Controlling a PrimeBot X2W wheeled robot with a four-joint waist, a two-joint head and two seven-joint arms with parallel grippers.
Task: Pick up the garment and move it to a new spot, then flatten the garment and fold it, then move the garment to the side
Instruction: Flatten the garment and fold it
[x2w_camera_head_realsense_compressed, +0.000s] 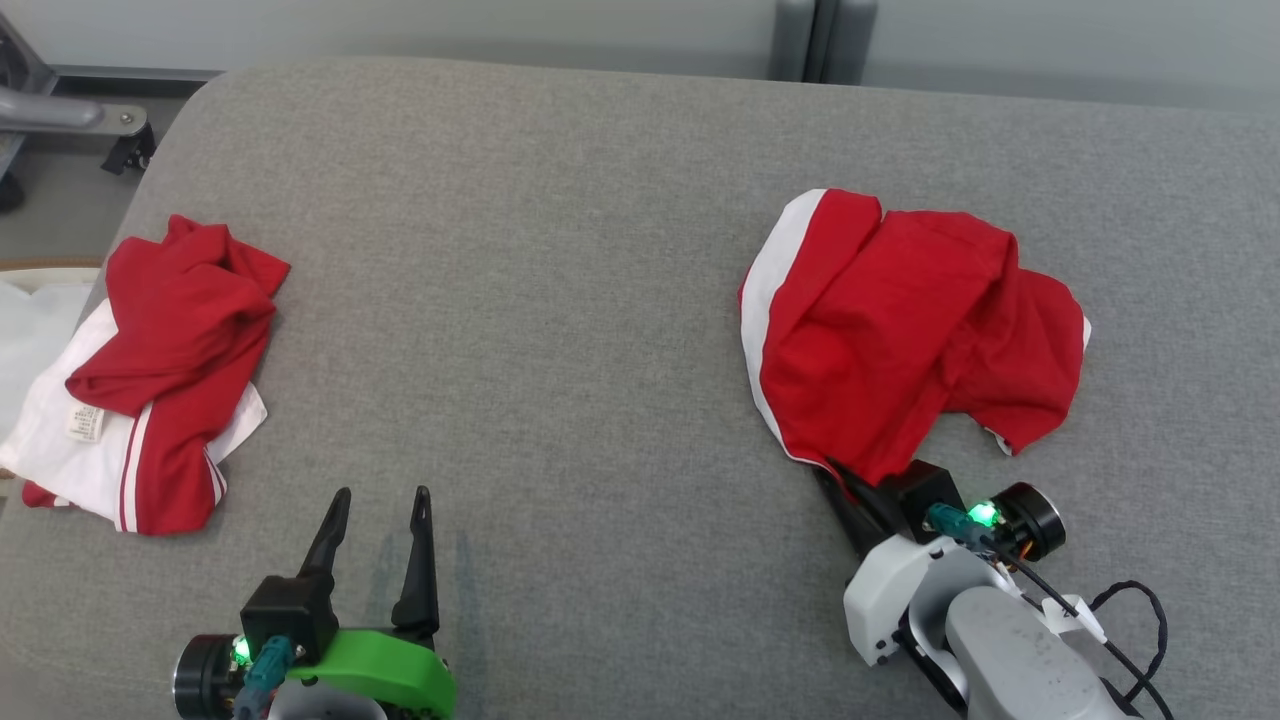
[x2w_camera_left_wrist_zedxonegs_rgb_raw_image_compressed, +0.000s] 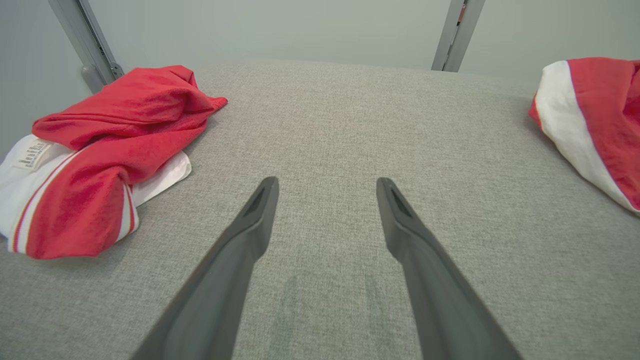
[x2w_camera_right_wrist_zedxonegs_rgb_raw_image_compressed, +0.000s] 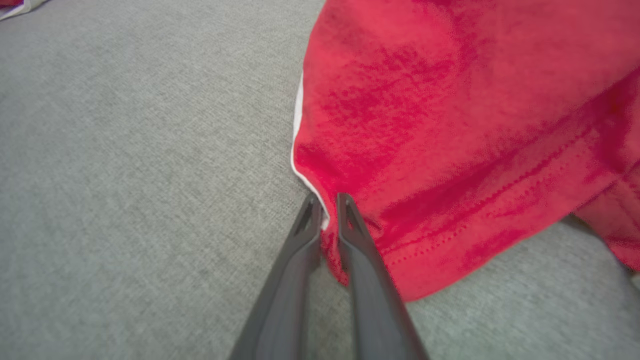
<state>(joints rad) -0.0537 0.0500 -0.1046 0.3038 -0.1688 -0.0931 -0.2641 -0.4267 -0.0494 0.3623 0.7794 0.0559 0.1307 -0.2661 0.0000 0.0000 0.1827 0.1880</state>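
Right gripper (x2w_camera_right_wrist_zedxonegs_rgb_raw_image_compressed: 325, 202) pinched the near corner of the red garment (x2w_camera_head_realsense_compressed: 900, 330) | red garment lay crumpled on the right of the grey cushion (x2w_camera_head_realsense_compressed: 560, 300), straight ahead of that gripper | left gripper (x2w_camera_head_realsense_compressed: 380, 510) stood released, well apart, nearer a red-and-white heap (x2w_camera_head_realsense_compressed: 170, 370)

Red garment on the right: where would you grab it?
Pinch the red garment at its near hemmed corner, coming low from the robot's side: that edge lies thin and free on the grey surface. The right gripper is shut on it there.
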